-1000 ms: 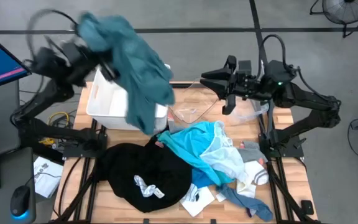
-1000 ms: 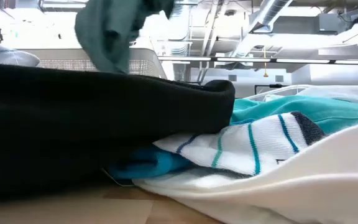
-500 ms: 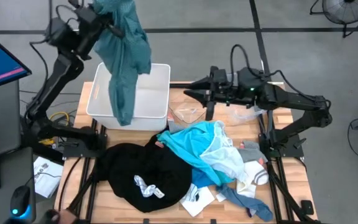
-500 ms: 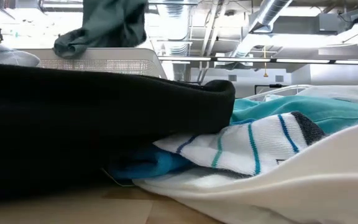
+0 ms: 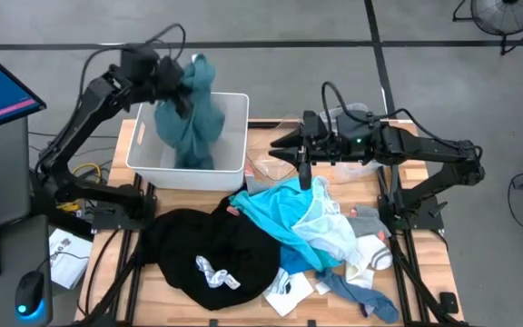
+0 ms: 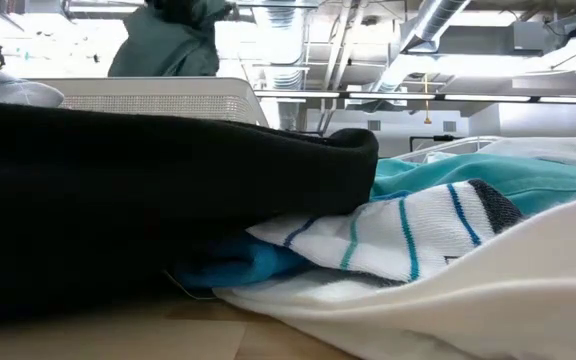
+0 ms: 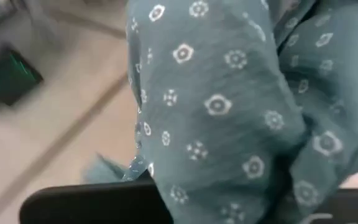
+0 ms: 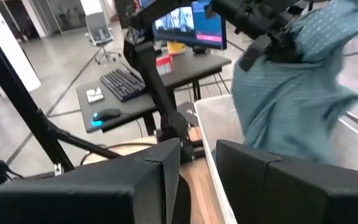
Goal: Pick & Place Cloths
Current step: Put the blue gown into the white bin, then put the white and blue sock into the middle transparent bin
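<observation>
Lowered since the earlier frames, the teal-green patterned shirt now hangs into the white rectangular plastic bin, where half a second ago it was held high above it.

High view: the left end effector, closed on the shirt's upper folds, is poised over the bin's far edge. The right end effector has advanced toward the table centre and hovers above a clear plastic bin, holding nothing, its fingers a narrow gap apart. On the table lie a large black garment, a bright cyan shirt, and small white and grey socks at the right.

Low view: the black garment fills the foreground left; a white sock with teal stripes rests beside it. The teal-green shirt hangs above the bin's perforated wall.

Left wrist view: teal fabric with white floral print fills the centre and right of the frame.

Right wrist view: the right end effector's two dark fingers stand slightly parted; beyond, the left end effector grips the shirt over the bin.
</observation>
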